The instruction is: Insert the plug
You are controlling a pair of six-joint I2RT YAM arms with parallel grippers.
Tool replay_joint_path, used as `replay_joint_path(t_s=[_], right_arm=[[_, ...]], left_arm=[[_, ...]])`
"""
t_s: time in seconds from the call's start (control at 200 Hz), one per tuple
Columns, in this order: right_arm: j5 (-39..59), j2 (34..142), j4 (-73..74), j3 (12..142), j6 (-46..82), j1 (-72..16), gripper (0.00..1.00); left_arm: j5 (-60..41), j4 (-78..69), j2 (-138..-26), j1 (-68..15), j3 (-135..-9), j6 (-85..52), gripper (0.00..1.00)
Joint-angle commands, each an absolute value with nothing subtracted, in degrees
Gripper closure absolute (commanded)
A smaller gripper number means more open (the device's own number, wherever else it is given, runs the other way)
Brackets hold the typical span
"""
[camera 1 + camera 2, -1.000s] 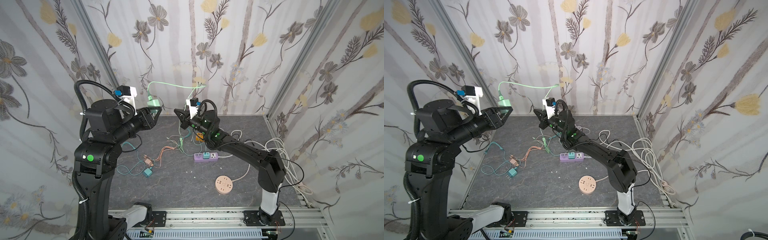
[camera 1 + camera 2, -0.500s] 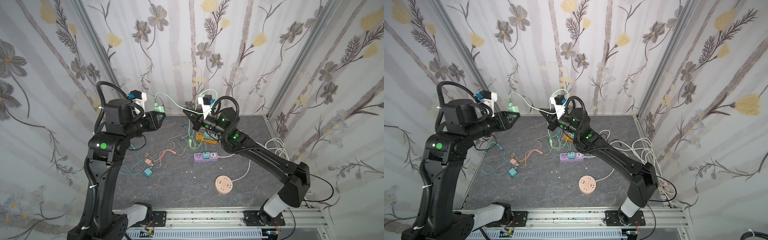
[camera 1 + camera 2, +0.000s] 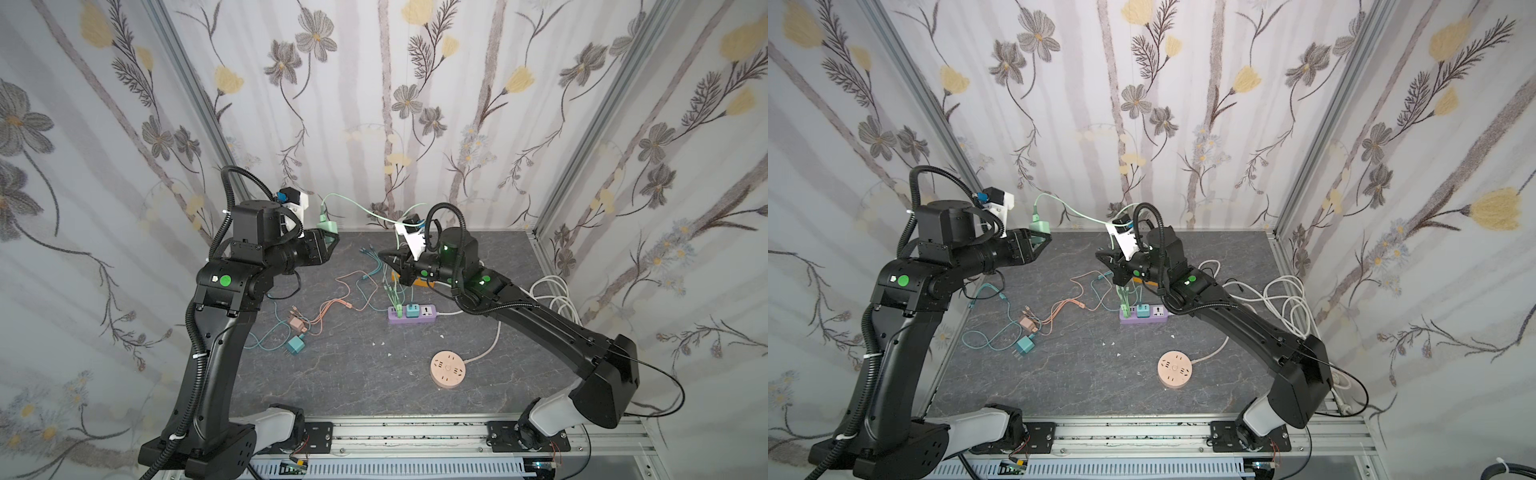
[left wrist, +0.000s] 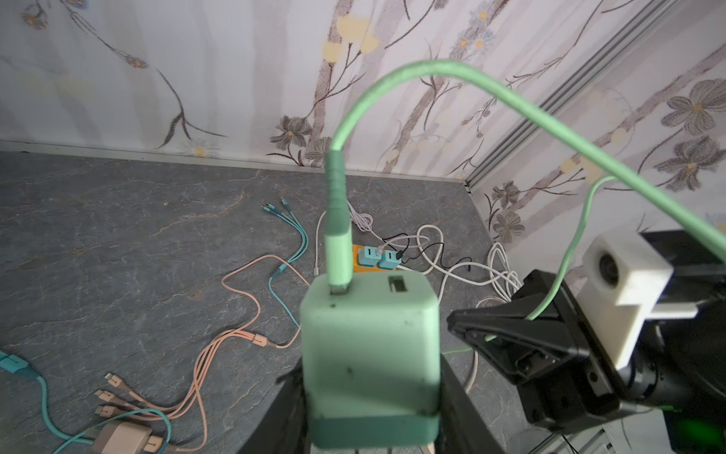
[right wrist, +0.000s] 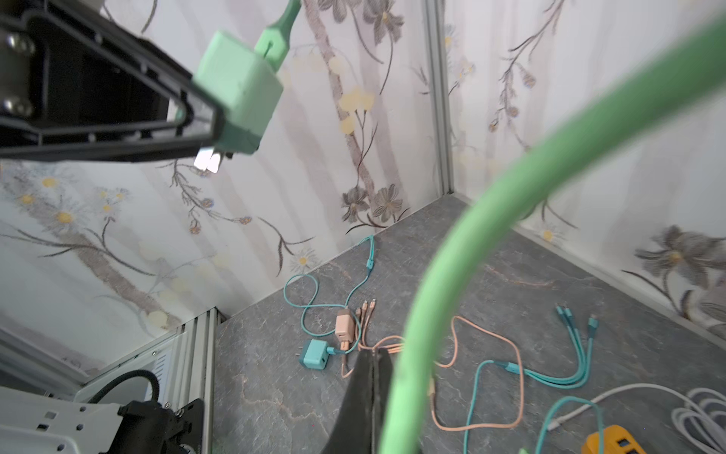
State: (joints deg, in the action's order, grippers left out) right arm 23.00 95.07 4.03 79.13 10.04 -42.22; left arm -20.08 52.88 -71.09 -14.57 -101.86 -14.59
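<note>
The green plug (image 3: pixel 328 227) is held aloft above the left part of the worktop (image 3: pixel 415 374), pinched by the left fingers (image 5: pixel 118 135). Its cable (image 4: pixel 432 67) is nipped by the right fingers (image 4: pixel 491 326). The carrying step seems in hand. Next, the prongs must be aligned over a free socket of the purple strip (image 3: pixel 424 312).

The mint-green cube plug (image 3: pixel 328 227) hangs high above the table, clamped in the left gripper (image 3: pixel 332 238) with its prongs down — its green cable (image 3: pixel 358 208) arcs from the top. The purple power strip (image 3: pixel 420 314) lies flat mid-table, well apart.
</note>
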Motion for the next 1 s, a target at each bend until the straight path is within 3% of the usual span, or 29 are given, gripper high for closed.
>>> replay_joint_path(t_s=[0.0,0.145,0.565,0.804,0.994], right_arm=[[22.61,90.84,0.15,78.53,11.72,-39.9,1.0],[23.24,83.1,-3.08,76.83,13.91,-35.03,1.0],[18.55,66.11,-13.55,71.34,17.37,-15.51,1.0],[21.13,65.07,-15.01,70.87,19.49,-2.09,1.0],[25.6,71.27,-15.13,76.61,18.63,5.1,1.0]], left_arm=[[-19.65,51.29,-70.88,-17.58,-102.25,-11.87,1.0],[-14.73,52.56,-71.97,-24.59,-104.45,-9.25,1.0],[-16.03,48.63,-83.98,-37.36,-110.79,-6.87,1.0],[-14.9,50.27,-94.39,-44.03,-120.01,-4.81,1.0],[-12.17,50.62,-103.98,-45.95,-128.89,-5.49,1.0]])
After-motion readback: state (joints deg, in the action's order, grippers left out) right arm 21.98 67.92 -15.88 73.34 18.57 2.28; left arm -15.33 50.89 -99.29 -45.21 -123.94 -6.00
